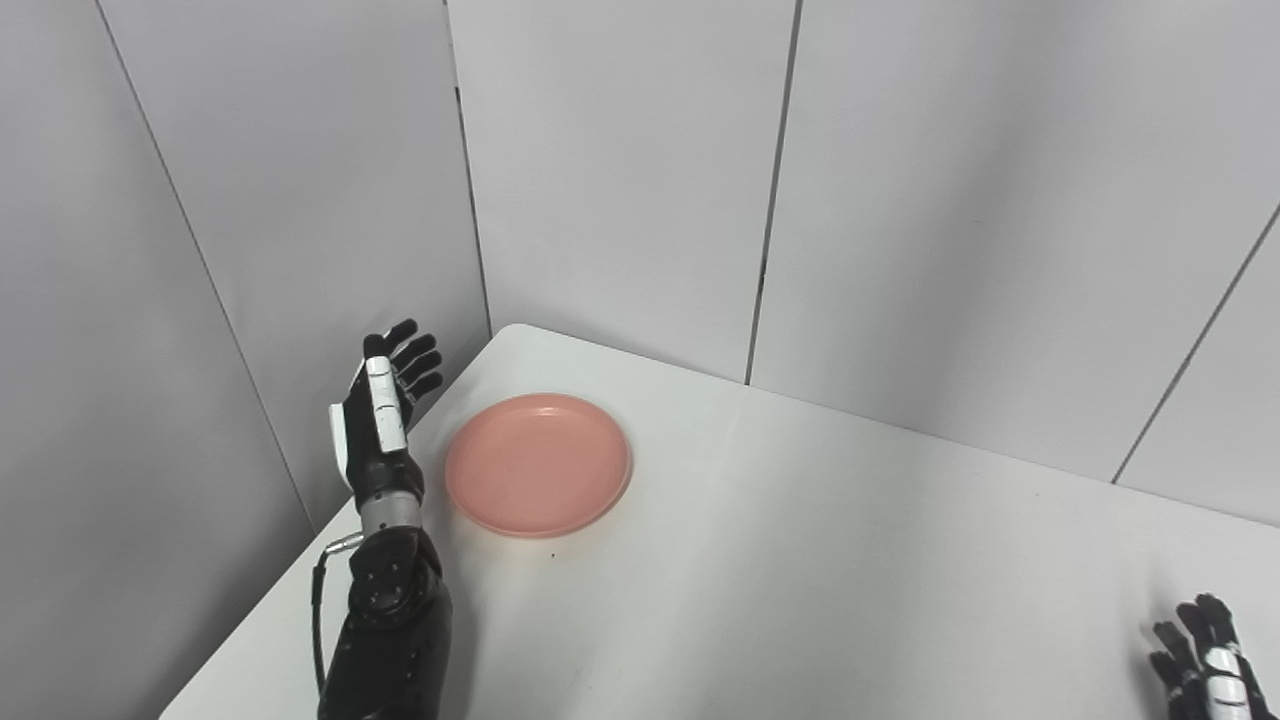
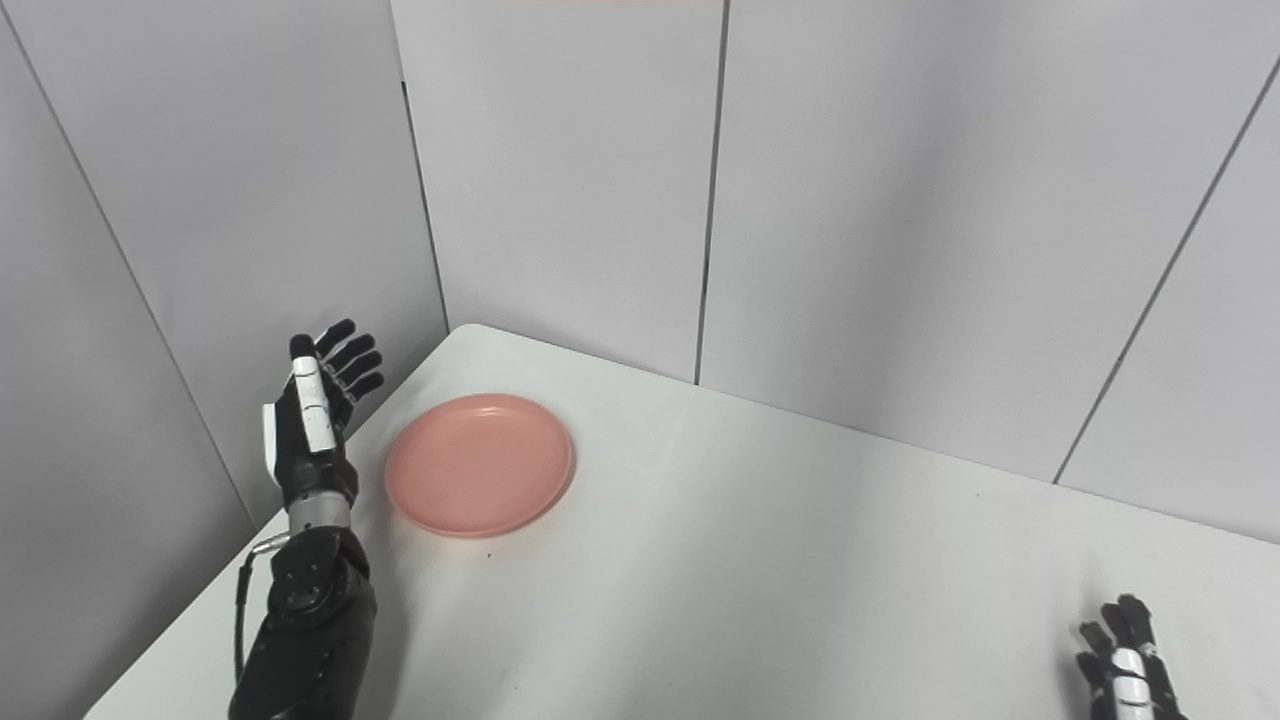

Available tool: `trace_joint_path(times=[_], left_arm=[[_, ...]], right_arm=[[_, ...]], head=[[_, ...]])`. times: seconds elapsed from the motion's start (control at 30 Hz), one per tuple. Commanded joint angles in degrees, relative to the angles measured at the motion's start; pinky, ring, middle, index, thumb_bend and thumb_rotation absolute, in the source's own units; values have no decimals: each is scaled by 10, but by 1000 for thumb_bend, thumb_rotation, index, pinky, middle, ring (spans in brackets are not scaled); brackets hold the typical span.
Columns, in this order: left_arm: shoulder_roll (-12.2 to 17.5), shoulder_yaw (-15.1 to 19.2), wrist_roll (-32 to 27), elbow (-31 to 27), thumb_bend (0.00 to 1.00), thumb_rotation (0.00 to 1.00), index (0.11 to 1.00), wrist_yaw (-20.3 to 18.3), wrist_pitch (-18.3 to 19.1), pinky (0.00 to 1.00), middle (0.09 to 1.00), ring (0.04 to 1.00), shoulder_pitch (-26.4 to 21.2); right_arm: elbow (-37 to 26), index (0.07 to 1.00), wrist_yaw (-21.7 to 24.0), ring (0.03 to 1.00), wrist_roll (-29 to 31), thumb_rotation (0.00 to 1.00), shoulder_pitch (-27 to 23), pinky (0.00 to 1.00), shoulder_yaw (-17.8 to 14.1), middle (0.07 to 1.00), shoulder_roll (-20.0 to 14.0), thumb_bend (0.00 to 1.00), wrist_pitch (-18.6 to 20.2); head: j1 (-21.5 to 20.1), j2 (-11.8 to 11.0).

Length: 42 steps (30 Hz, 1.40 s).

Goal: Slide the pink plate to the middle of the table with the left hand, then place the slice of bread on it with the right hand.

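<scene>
A round pink plate (image 1: 538,463) lies flat near the far left corner of the white table (image 1: 800,560). Just to its left, my left hand (image 1: 385,405) stands raised above the table's left edge with fingers spread and nothing in it; it is apart from the plate's rim. My right hand (image 1: 1205,665) shows only partly at the bottom right corner, its fingers spread and holding nothing. No slice of bread is in either view.
Grey wall panels (image 1: 620,170) close in the table at the back and along the left side, close behind my left hand. The table's left edge runs diagonally down to the bottom left.
</scene>
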Motion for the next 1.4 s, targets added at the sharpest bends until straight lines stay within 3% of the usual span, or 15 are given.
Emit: trace_joint_path(times=[0.0, 0.17, 0.7, 1.37], left_arm=[[18, -2, 8, -6, 815, 998, 708, 1, -12, 741, 720, 732, -13], [26, -15, -12, -6, 860, 1000, 769, -31, 14, 857, 793, 814, -7], [27, -31, -53, 35, 899, 999, 786, -84, 40, 824, 806, 801, -16], [28, -75, -26, 60, 884, 1000, 787, -91, 59, 869, 826, 850, -19]], right_arm=[[-6, 961, 3, 950, 4, 843, -8, 984, -2, 966, -4, 637, -11], [-6, 956, 1, 945, 2, 840, -8, 973, -3, 961, -3, 634, -14], [-8, 960, 1, 957, 0, 838, -7, 986, -2, 969, -3, 638, -13], [-11, 974, 1, 973, 0, 849, -6, 1000, -2, 986, -1, 625, -16]], head=[[2, 1], [0, 3], [-2, 5], [-5, 8]])
